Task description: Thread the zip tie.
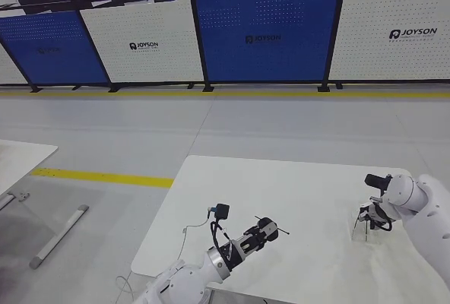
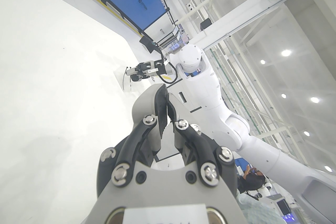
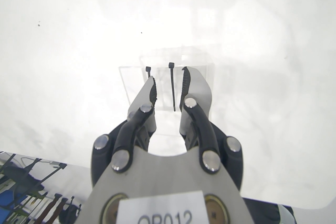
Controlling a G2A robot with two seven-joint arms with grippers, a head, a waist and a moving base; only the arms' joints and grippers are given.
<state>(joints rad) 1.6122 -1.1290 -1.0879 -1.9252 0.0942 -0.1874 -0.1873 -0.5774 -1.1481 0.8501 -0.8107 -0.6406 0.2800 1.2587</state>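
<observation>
The right claw (image 3: 169,74) is hanging spread over a clear holder (image 3: 125,83) on the right of the bench (image 3: 65,25). Its fingers are sitting either side of an upright zip tie (image 3: 172,86), seemingly not touching it. A second tie (image 3: 148,69) is standing just beside. The left claw (image 2: 166,96) is waiting pressed together near the bench's near middle. A thin dark strip (image 1: 282,229) is crossing its tip, and I cannot tell whether it is pinched. This is looking like the pick-up step. Next the right claw is going to need a square squeeze on the strap and a straight lift.
</observation>
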